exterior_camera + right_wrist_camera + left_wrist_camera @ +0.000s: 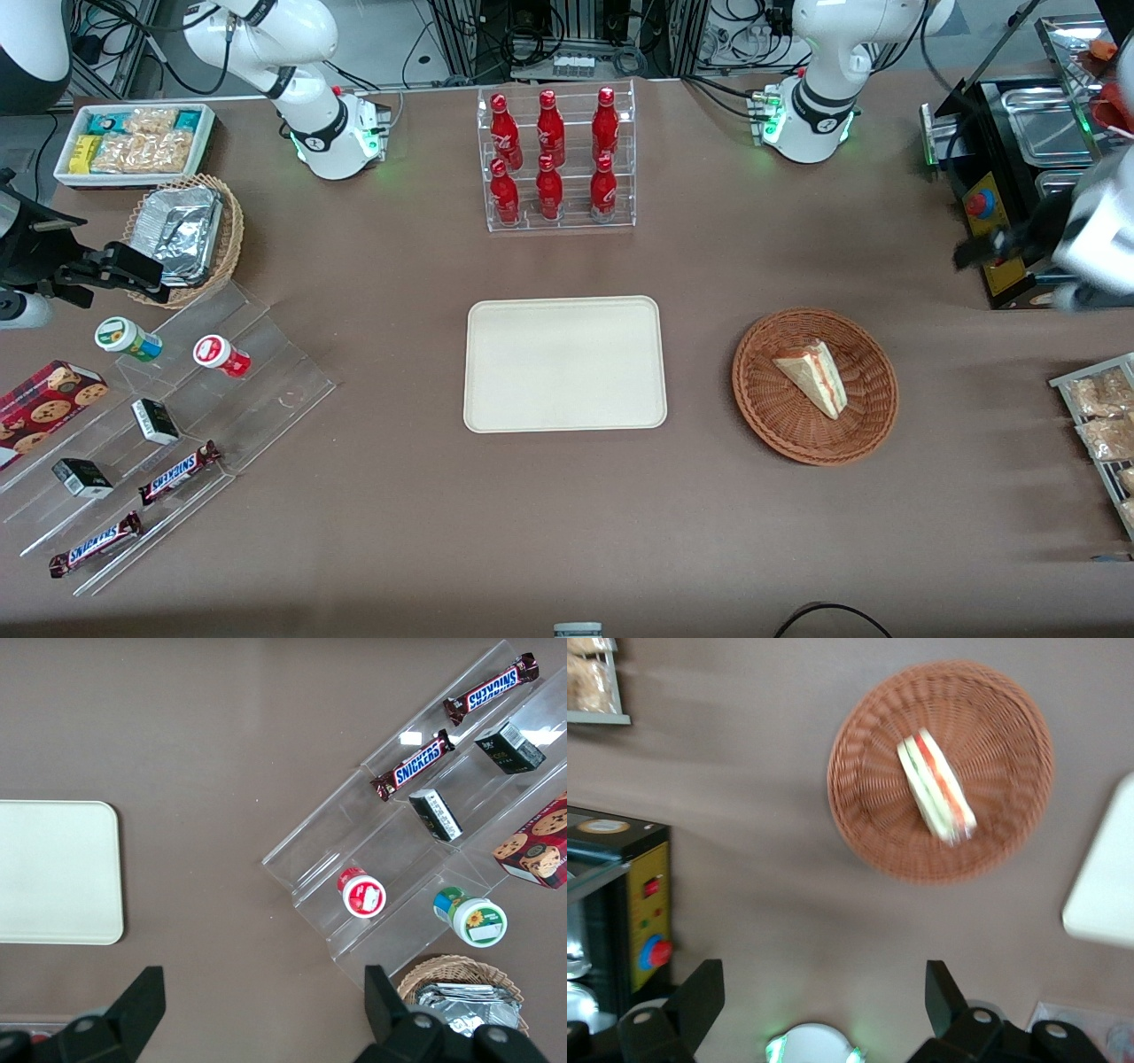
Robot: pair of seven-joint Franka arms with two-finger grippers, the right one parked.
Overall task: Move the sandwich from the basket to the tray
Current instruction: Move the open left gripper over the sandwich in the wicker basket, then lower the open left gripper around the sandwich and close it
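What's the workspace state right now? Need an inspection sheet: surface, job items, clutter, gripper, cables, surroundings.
Surface: brown table, no spills seen.
Sandwich: lying in the basket, untouched.
Tray: empty, beside the basket toward the parked arm's end.
Clutter: bottle rack farther from the front camera than the tray; Snickers bars, cups and cookie box on acrylic steps; foil trays in a tan basket; snack bin.
Gripper: open, raised above the table near the basket, holding nothing.
Cables: black loop at the table edge nearest the front camera; bundles by the arm bases.
Surroundings: black machine with a red button at the working arm's end.
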